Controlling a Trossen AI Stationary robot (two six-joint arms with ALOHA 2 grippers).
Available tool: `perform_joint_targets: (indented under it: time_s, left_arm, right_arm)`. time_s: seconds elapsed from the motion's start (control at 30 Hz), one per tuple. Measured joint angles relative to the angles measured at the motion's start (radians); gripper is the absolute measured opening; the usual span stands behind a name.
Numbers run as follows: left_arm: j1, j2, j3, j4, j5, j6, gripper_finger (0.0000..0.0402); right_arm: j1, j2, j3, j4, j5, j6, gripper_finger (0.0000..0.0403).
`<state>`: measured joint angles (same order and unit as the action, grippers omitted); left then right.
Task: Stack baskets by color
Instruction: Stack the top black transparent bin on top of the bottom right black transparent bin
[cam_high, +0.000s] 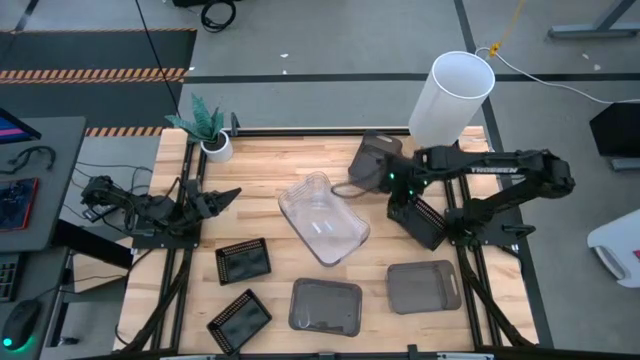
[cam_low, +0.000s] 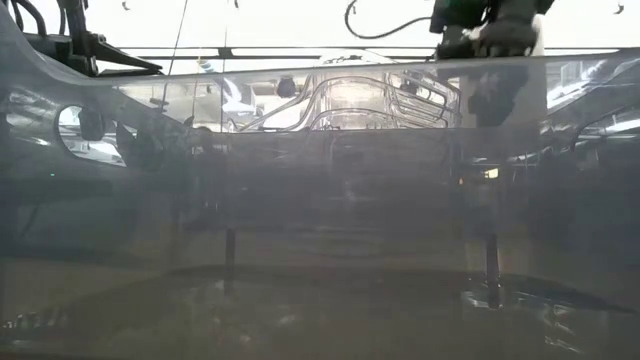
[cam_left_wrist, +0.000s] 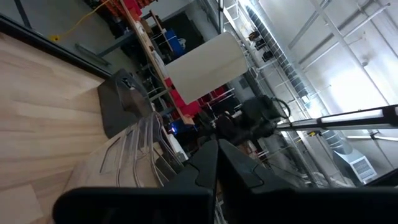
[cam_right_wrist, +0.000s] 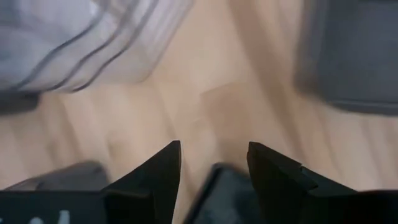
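Right gripper (cam_right_wrist: 212, 163) fingers spread, empty, over bare wood of the table (cam_high: 270, 190) beside the large clear plastic basket (cam_high: 322, 218) mid-table. Smoky-grey baskets (cam_high: 326, 304) and small black slatted baskets (cam_high: 243, 262) near the front. Left gripper (cam_high: 228, 196) pressed shut at left edge.

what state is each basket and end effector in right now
clear baskets: nested, mid-table, tilted
grey baskets: two lie flat and apart along the front edge, a third sits at the back
black baskets: two flat at front left, one lying under the right arm
left end effector: shut, empty
right end effector: open, empty
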<state>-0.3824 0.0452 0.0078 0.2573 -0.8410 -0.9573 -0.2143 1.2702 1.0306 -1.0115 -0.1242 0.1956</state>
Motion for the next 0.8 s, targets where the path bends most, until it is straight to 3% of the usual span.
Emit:
perform_joint_targets:
  time_s: [0.27, 0.43, 0.8]
  left_arm:
    - [0.0, 0.0, 0.0, 0.0, 0.0, 0.001, 0.0024]
    - [0.0, 0.0, 0.0, 0.0, 0.0, 0.002, 0.002]
    - [0.0, 0.0, 0.0, 0.0, 0.0, 0.002, 0.0025]
  right_arm:
    - [-0.142, 0.095, 0.087, 0.052, 0.062, -0.162, 0.019]
    - [-0.168, 0.2, 0.14, 0.123, 0.101, -0.287, 0.019]
    - [-0.18, 0.379, 0.148, 0.183, 0.082, -0.364, 0.0184]
